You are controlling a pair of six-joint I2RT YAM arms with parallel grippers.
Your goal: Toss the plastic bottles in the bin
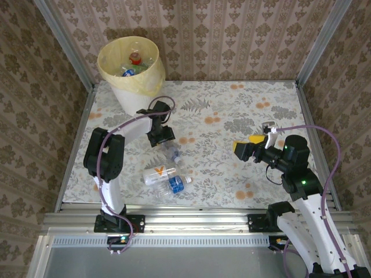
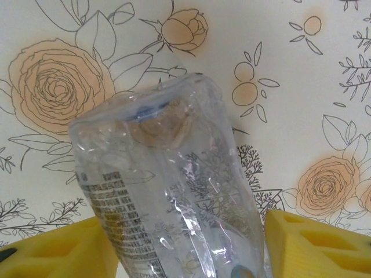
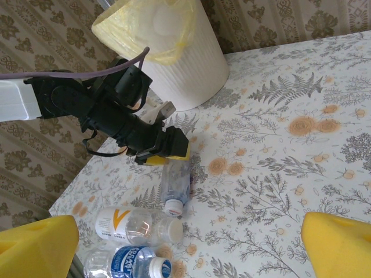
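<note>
A clear bottle [image 2: 174,191] lies on its side closest to the left wrist camera, between the two yellow pads [image 2: 52,252] of the left gripper [image 1: 160,138]. The pads sit against or just beside its crumpled sides, and it is hard to tell whether they are pressing it or only straddling it. From above, this bottle rests on the flowered table [image 1: 232,116] left of centre, with the left arm bent down over its far end. Just nearer lie two more bottles side by side: an orange bottle [image 1: 159,174] and, touching it on the near side, a blue bottle [image 1: 175,185], both with white caps. The bin [image 1: 136,84] stands in the far left corner, well apart from these three, and several bottles [image 1: 134,58] already lie inside its yellowish bag. The right gripper [image 1: 250,147] hangs over the right half of the table, near its middle depth, its fingers spread wide with nothing between them.
</note>
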